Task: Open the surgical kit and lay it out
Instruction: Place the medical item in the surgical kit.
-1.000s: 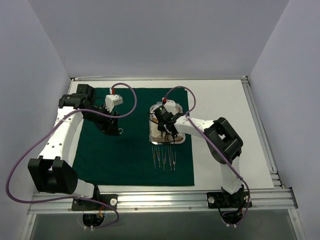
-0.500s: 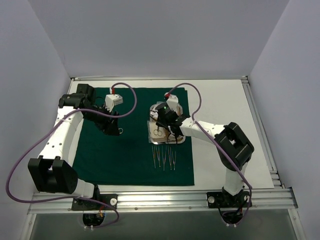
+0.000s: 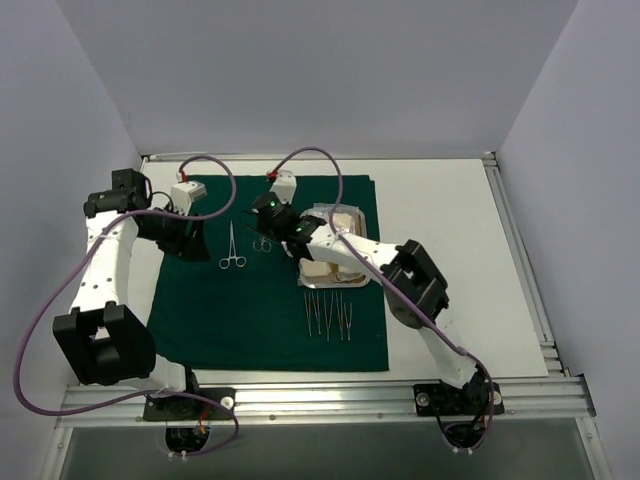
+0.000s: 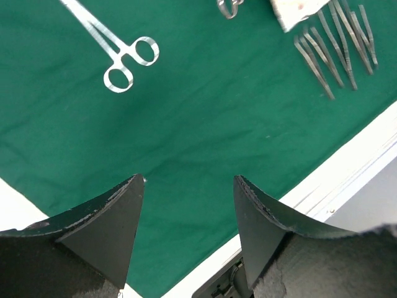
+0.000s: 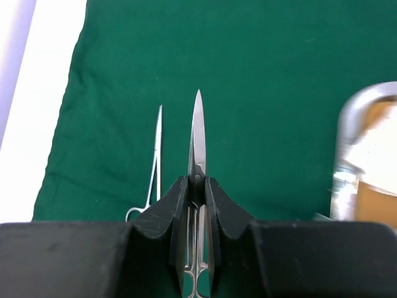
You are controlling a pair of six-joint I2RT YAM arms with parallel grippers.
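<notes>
Right wrist view. My right pincer [image 5: 197, 183] pinches the scissors [image 5: 197, 136] near their pivot, tip forward over the green drape [image 5: 279, 74], parallel to the laid clamp [image 5: 155, 161], probably to set them alongside; tray [image 5: 366, 99] at right. My left pincer [image 4: 189, 205] hangs spread.

Setting: robotics lab test cell. Evidence: plain white panel walls [image 3: 300, 80] enclosing white worktop [image 3: 440, 210]; aluminium extrusion rail [image 3: 320, 398] along worktop's near edge.
</notes>
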